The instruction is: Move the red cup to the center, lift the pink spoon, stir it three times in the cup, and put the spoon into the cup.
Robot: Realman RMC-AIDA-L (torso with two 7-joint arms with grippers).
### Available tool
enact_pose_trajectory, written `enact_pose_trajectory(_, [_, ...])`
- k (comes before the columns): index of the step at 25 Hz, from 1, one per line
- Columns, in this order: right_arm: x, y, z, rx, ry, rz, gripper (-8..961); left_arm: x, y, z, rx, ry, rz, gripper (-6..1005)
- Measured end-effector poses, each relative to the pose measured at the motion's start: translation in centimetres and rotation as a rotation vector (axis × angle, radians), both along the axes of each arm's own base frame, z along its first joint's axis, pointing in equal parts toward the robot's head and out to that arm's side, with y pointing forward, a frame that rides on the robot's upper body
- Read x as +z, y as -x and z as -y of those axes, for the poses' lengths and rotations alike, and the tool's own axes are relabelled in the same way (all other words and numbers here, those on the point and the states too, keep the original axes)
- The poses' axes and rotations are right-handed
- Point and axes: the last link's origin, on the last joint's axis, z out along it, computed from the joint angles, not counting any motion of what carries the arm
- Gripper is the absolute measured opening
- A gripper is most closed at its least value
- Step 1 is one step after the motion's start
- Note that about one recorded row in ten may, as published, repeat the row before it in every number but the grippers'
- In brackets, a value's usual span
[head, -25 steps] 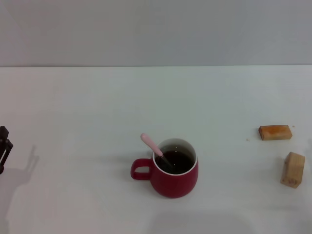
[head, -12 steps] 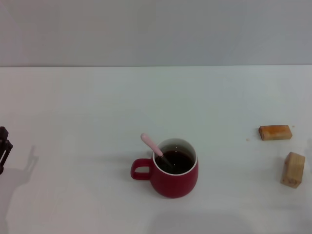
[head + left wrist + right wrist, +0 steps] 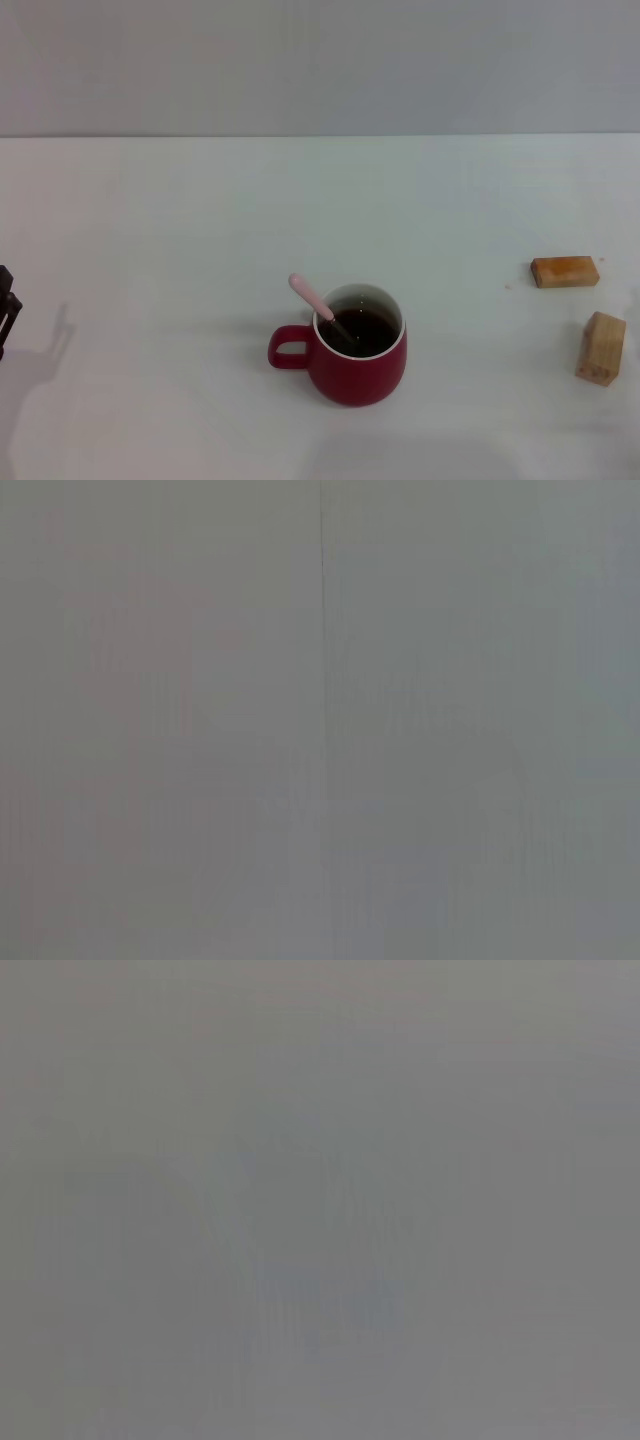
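Only the head view shows the red cup point(image 3: 358, 358) upright mid-table, the pink spoon point(image 3: 318, 305) leaning inside it, and the left gripper point(image 3: 7, 305) at the edge, fingers impossible to judge; both wrist views show blank grey.

Red cup point(image 3: 352, 362) lower centre, handle pointing frame-left; pink spoon point(image 3: 318, 306) inside, leaning upper left. Two wooden blocks point(image 3: 565, 271) right. Left gripper point(image 3: 7, 310) barely visible, left edge.
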Motion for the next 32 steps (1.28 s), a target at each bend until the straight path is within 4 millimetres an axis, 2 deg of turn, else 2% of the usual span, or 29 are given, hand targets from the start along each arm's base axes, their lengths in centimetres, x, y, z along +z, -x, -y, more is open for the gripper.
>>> enact_pose_trajectory(32, [0.21, 0.46, -0.19, 0.027, -0.014, 0.005, 622, 0.06, 0.15, 0.82, 0.003, -0.006, 0.0, 850])
